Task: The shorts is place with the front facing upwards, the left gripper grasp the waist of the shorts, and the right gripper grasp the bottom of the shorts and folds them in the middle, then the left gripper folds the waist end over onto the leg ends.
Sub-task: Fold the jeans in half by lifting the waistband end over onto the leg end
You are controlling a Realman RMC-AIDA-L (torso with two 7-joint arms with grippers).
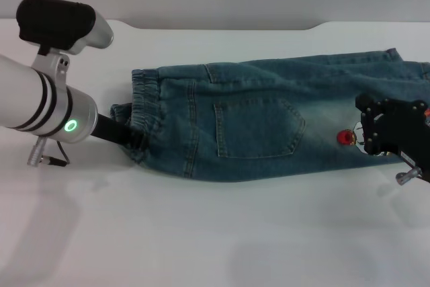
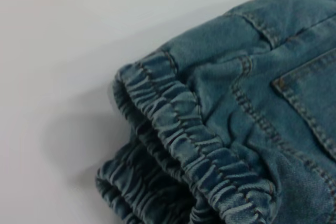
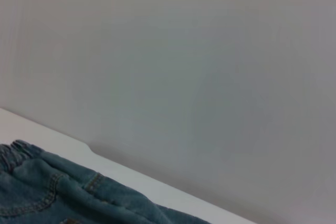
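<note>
The blue-green denim shorts (image 1: 269, 122) lie flat across the middle of the head view, stretched from centre-left to the right edge of the frame, on a plain white bench (image 1: 201, 240). They look folded lengthwise, one leg laid over the other. A stitched patch pocket (image 1: 259, 129) faces up near the centre, and a small red cartoon patch (image 1: 346, 138) sits toward the right, on a paler faded area. The puckered, gathered elastic waist (image 1: 144, 115) forms the left end of the garment; in the left wrist view this waist (image 2: 194, 145) fills the lower middle of the frame, its two layers parted and showing rows of stitching.

The left pincer (image 1: 127, 138), a black claw on a silver cylindrical arm with black bands and a glowing green ring, comes in from the left edge of the head view and meets the lower corner of the waist, where the fabric bunches around its tip. Whether it is pinching the band or merely touching it, I cannot tell.

The right pincer (image 1: 390, 132), a black blocky claw, is at the right edge of the head view, over the leg end of the shorts just beside the red patch. Its state cannot be told either. The right wrist view shows only a strip of the shorts (image 3: 63, 192) in the lower left, with the pale wall above.
</note>
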